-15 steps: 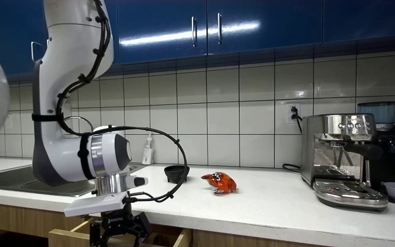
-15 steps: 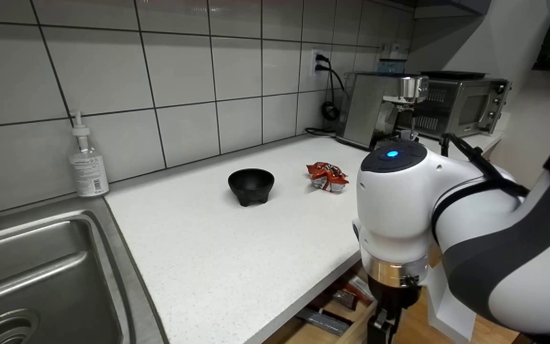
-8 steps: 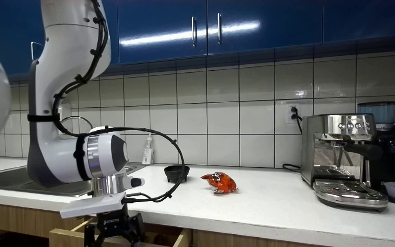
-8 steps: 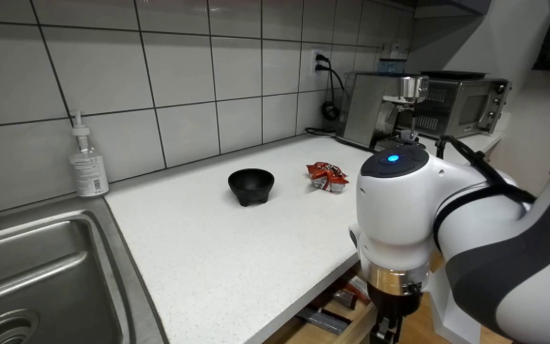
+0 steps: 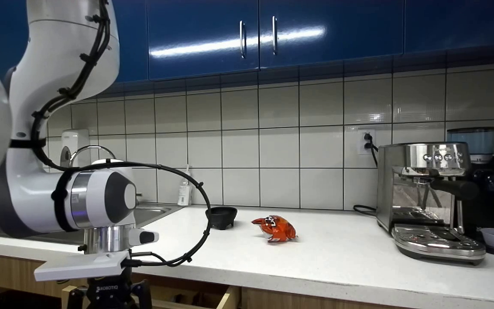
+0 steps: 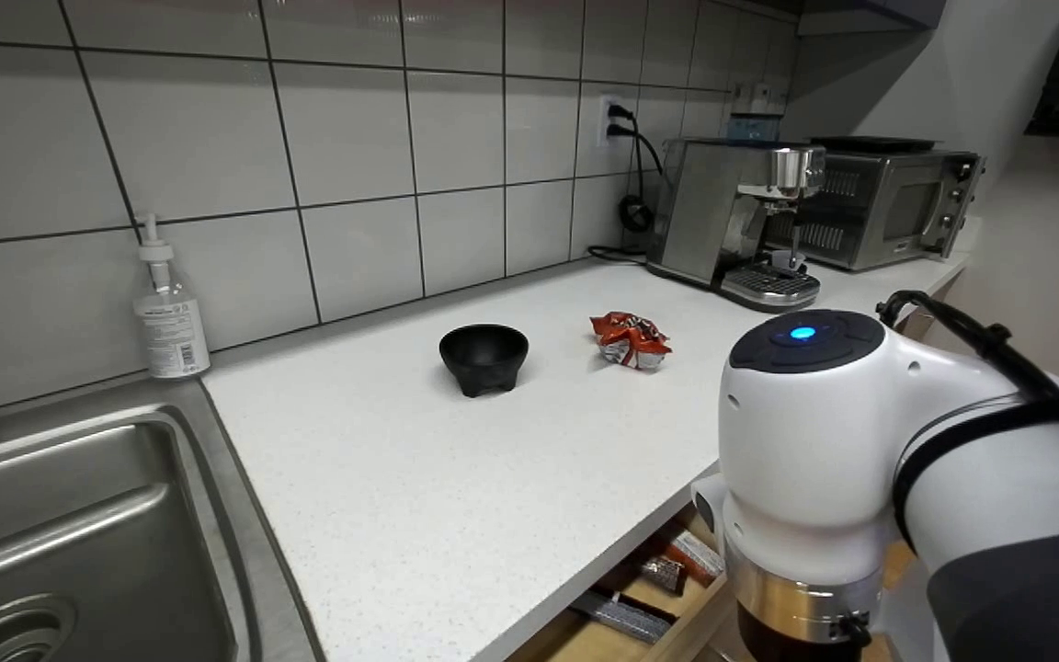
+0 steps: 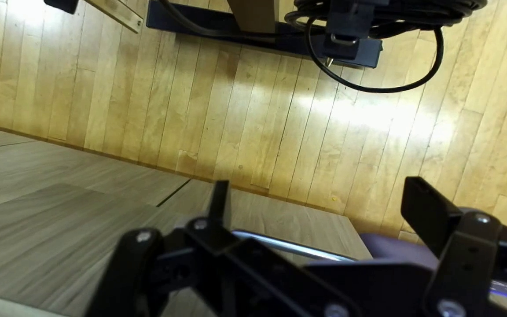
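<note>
Claw (image 7: pixel 316 193) stands wide apart, fingers (image 7: pixel 219 198) well separated; between them the wrist view gives plank floor (image 7: pixel 280 132) and a silver handle (image 7: pixel 286 245) on a wooden front (image 7: pixel 271 213); whether claw touches that handle, cannot tell. Nearest thing: the drawer (image 5: pixel 230 298), pulled out, seen in both exterior views; claw sits just beside its front board (image 6: pixel 690 625). Inside the drawer, several packets (image 6: pixel 697 554), some reddish, some silver. Directly over the drawer, white counter (image 6: pixel 401 478). On it, back from the drawer: a black bowl (image 6: pixel 483 360), upright on stubby feet, and a crumpled red bag (image 5: pixel 275 228). Steel sink (image 6: pixel 240 533) lies off to one side of the drawer; soap bottle (image 6: pixel 173 331) stands at the tiled wall (image 5: pixel 279 107), same side of the drawer. Coffee machine (image 5: pixel 425 193) well apart, on the drawer's opposite side; oven (image 6: pixel 897 207) farther from the drawer again, past the machine. Blue cupboards (image 5: pixel 200 47) hang high above the drawer.
</note>
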You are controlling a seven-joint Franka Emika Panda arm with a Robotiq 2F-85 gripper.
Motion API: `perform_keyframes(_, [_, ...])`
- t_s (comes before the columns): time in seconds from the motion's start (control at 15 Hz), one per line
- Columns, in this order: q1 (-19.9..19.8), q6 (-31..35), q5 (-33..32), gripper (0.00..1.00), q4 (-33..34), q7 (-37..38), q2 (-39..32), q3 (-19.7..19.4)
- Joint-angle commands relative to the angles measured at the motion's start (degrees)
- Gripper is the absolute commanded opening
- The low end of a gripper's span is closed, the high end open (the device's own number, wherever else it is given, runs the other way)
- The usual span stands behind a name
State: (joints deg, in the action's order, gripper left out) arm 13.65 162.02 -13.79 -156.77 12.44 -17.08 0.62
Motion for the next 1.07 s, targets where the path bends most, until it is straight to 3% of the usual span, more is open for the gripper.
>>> perform_keyframes(0.0, [1.6, 2.6, -1.6, 1.00, -1.4, 1.7, 2.0, -2.7])
perform_keyframes(0.2, [5.9, 3.9, -6.2, 1.00, 0.1, 6.1, 0.6, -8.2])
perform_keyframes(0.4, [12.6, 3.6, -13.4, 1.00, 2.6, 15.7, -1.1, -15.7])
perform_keyframes(0.53, [15.6, 3.3, -15.6, 1.00, 4.1, 20.5, -2.3, -18.6])
perform_keyframes(1.0, [20.1, 2.9, -14.6, 1.00, 7.5, 27.4, -6.9, -21.6])
